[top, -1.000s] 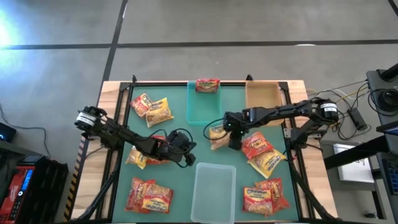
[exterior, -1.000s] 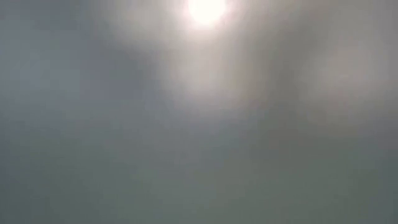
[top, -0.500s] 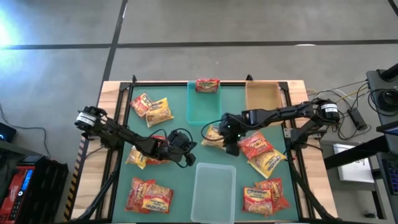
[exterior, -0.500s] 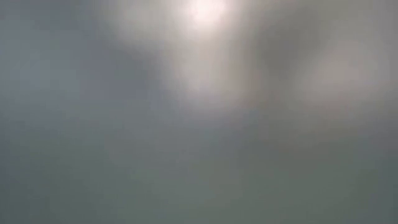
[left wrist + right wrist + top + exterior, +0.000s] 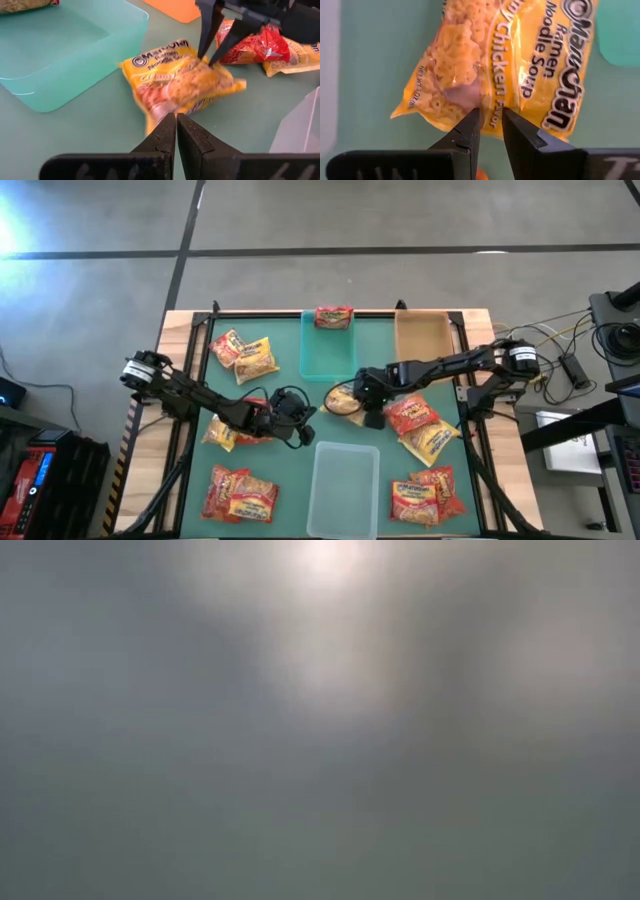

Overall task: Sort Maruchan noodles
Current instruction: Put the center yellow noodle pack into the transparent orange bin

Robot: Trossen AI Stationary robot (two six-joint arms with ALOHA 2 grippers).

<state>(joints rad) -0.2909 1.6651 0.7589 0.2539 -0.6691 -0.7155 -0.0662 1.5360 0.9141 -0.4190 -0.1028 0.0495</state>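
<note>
The right gripper (image 5: 489,122) is pinching the yellow noodle packet (image 5: 347,400) mid-table by the teal bin (image 5: 322,352). It's looking light, crinkly and slippery, so the edge seam is grabbing best. The left gripper (image 5: 176,129) is sitting clenched, empty.

Noodle pkt (image 5: 346,400) betw teal bin (image 5: 326,350) & clear bin (image 5: 345,485).

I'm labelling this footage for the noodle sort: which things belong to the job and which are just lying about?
Job:
- yellow packet pinched by right gripper
- other noodle packets
- teal bin, tan bin, clear bin

Lying about:
- cables beside the table
</note>
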